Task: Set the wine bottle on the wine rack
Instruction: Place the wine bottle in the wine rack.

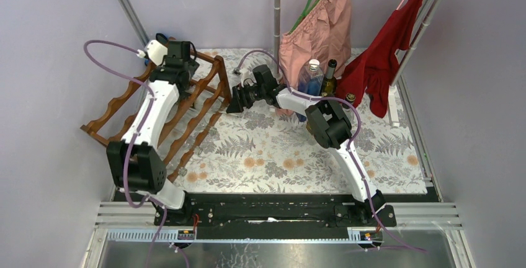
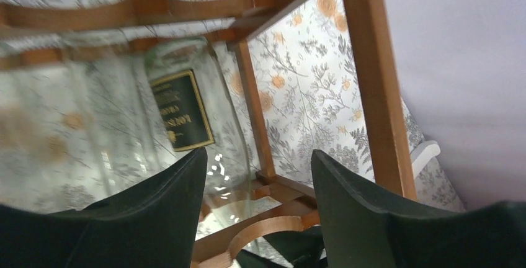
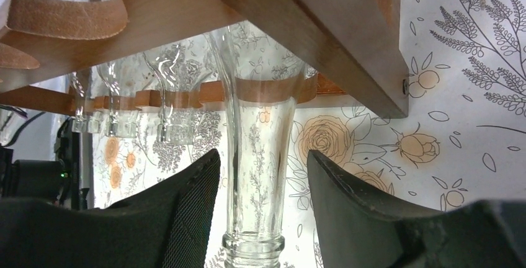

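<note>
The wine bottle (image 3: pixel 257 175), clear glass with a dark label (image 2: pixel 183 110), lies on its side in the wine rack (image 2: pixel 372 82). Its neck passes through a scalloped rail and points out toward the right gripper (image 3: pixel 263 156). That gripper's fingers stand spread on either side of the neck, with a thin gap on each side, so they pinch nothing. The left gripper (image 2: pixel 259 153) is at the body end, also spread, and its right finger is clear of the glass. The bottle looks seated, and the step in hand is probably gripping its neck. To do that well, the right gripper should close evenly on the neck, so that neither finger pushes the bottle aside. The left should lift away without knocking the rail beneath it. From above, the left arm covers the bottle, so which tier it rests on cannot be told. The left wrist view is blurred, which leaves it unclear whether the left finger touches the glass. Several more glass necks (image 3: pixel 167 107) show along the rail, too distorted to count.
</note>
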Controlling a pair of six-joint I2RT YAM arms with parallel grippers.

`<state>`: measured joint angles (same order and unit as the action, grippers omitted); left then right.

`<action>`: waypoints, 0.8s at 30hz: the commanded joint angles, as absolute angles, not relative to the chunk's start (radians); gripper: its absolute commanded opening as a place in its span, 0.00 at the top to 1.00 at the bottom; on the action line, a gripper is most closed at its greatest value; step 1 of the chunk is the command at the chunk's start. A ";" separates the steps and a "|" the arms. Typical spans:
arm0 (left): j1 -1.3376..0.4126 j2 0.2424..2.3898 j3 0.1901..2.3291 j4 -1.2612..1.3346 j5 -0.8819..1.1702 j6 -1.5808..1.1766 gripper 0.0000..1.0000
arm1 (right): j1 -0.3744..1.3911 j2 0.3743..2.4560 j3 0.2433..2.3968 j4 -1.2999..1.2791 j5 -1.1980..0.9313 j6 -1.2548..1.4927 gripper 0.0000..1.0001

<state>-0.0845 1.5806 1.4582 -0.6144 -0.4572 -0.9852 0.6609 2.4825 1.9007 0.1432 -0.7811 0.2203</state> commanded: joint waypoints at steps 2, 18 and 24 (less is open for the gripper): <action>-0.081 1.435 1.500 -0.628 -0.552 -0.645 0.31 | 0.670 2.438 1.977 0.089 -0.817 0.089 0.39; -0.089 1.197 1.470 -0.673 -0.178 -0.225 0.31 | 0.684 2.557 2.168 -0.108 -0.815 0.043 0.38; -0.089 1.177 1.487 -0.675 -0.148 -0.167 0.30 | 0.711 2.522 2.101 -0.141 -0.756 -0.053 0.37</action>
